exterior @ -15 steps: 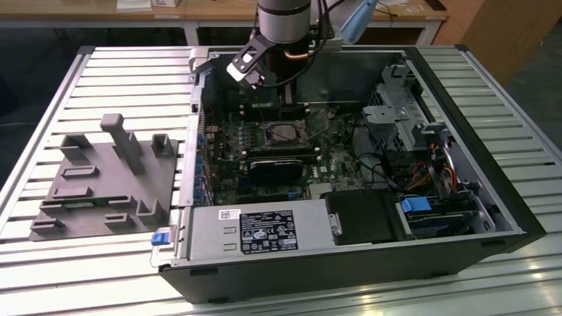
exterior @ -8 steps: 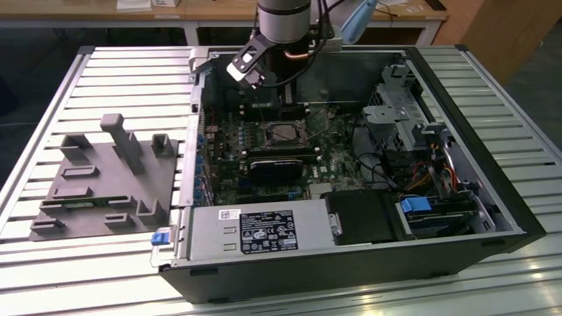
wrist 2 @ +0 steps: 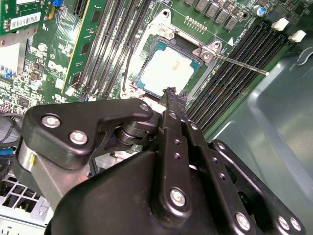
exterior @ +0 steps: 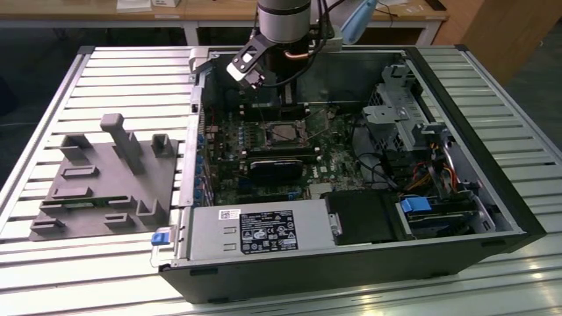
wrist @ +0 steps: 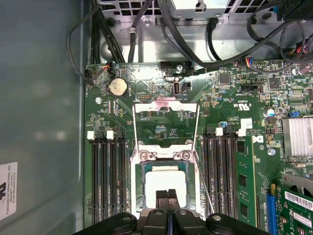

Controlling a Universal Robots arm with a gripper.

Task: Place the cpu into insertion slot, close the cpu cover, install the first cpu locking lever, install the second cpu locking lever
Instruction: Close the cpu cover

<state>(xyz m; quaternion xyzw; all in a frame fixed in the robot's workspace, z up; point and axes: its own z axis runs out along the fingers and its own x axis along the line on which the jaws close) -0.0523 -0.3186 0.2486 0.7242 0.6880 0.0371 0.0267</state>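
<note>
Labels first: the power supply [exterior: 263,230] at the front of the open PC case [exterior: 457,197] has a big white-and-black sticker full of print and a small barcode tag beside it. In the first wrist view there's a white sticker [wrist: 7,191] on the grey case wall and a small white label [wrist: 246,123] on the green motherboard [wrist: 161,83]. The second wrist view shows a barcode sticker [wrist 2: 24,22] on a green card. Small stuff, so I'm leaving it at that.

The gripper [wrist: 167,193] hangs off the arm [exterior: 283,20] down inside the case. Its two black fingertips [wrist: 162,196] are pressed flat against each other, clenched with nothing between them.

The cpu [wrist: 164,178] is seated in the insertion slot [wrist: 146,155], shiny silver top facing up. In both wrist views the fingertip pair sits right at the chip's edge nearest the gripper [wrist 2: 170,92]. I can't tell whether it touches the cpu [wrist 2: 168,73] or just hovers over it.

The cpu cover [wrist: 166,103] is flipped open, lying on the side of the socket away from the gripper, toward the round coin battery [wrist: 117,87]. You can see bare board through its window. One thin locking lever [wrist 2: 242,64] sticks out loose from the socket corner across the black memory slots [wrist: 108,176].

In the exterior view a grey parts fixture [exterior: 105,178] sits on the slatted table [exterior: 131,72], to the case's left.
</note>
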